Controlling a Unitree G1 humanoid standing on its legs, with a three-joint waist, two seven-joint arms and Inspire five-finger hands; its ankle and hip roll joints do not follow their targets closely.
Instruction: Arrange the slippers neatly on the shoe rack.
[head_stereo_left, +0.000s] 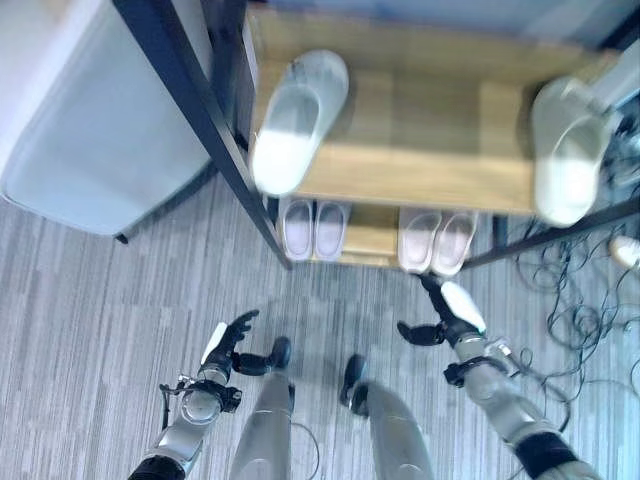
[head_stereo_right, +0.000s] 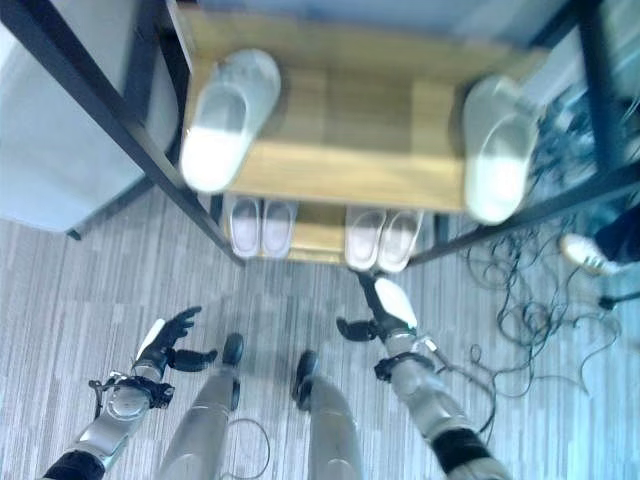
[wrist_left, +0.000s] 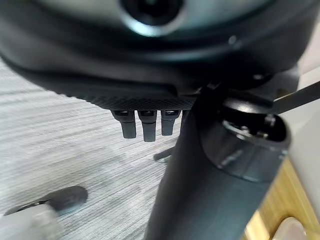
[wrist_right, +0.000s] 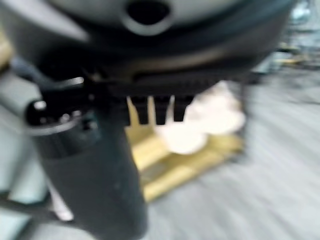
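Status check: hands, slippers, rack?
Left hand and right hand open, empty. Two slipper pairs on lower shelf, two slippers up top. Nothing blocking.

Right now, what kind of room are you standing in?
Probably an indoor entry or changing corner: a wooden shoe rack holding pale slippers, grey striped carpet, and loose cables on the floor beside it.

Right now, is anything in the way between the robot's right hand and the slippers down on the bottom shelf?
Nothing visible is. The right hand hangs open just in front of the right pair of slippers on the lower shelf, with bare carpet between them. The left hand is open over the carpet too.
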